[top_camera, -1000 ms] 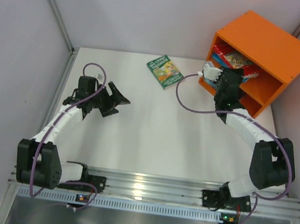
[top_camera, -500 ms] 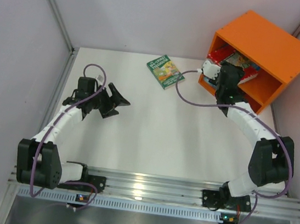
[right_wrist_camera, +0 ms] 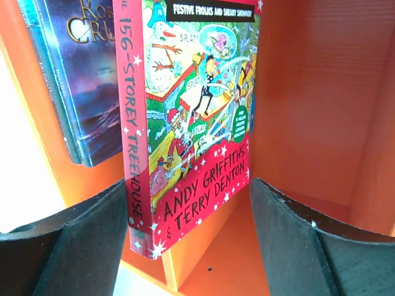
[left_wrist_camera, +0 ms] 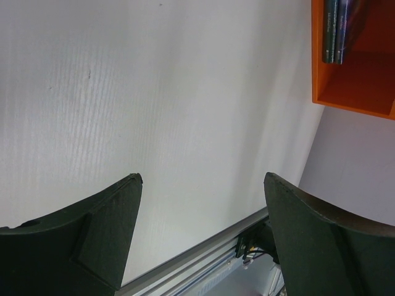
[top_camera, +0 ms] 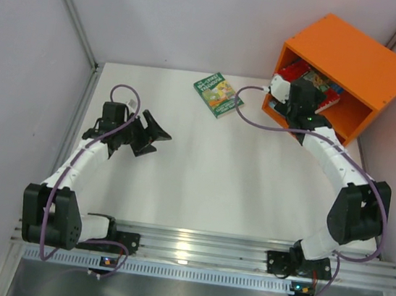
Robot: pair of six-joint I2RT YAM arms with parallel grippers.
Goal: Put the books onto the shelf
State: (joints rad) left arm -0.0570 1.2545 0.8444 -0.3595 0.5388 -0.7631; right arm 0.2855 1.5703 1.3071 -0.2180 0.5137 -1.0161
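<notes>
Right gripper (right_wrist_camera: 187, 182) released: jaws spread either side of red illustrated paperback (right_wrist_camera: 197, 123). Book stands above dark purple paperback (right_wrist_camera: 86, 80), upper compartment of bright orange wooden shelf (right_wrist_camera: 308, 92). Left gripper (left_wrist_camera: 202, 179) spread wide, empty, over white table (left_wrist_camera: 154, 92). Green paperback (top_camera: 218, 94) flat on table, left of shelf.

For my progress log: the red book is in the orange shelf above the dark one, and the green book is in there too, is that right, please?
Not quite: the green book is not in the shelf; it lies flat on the table to its left, as the top external view shows. The red book is indeed in there above the dark book.
</notes>
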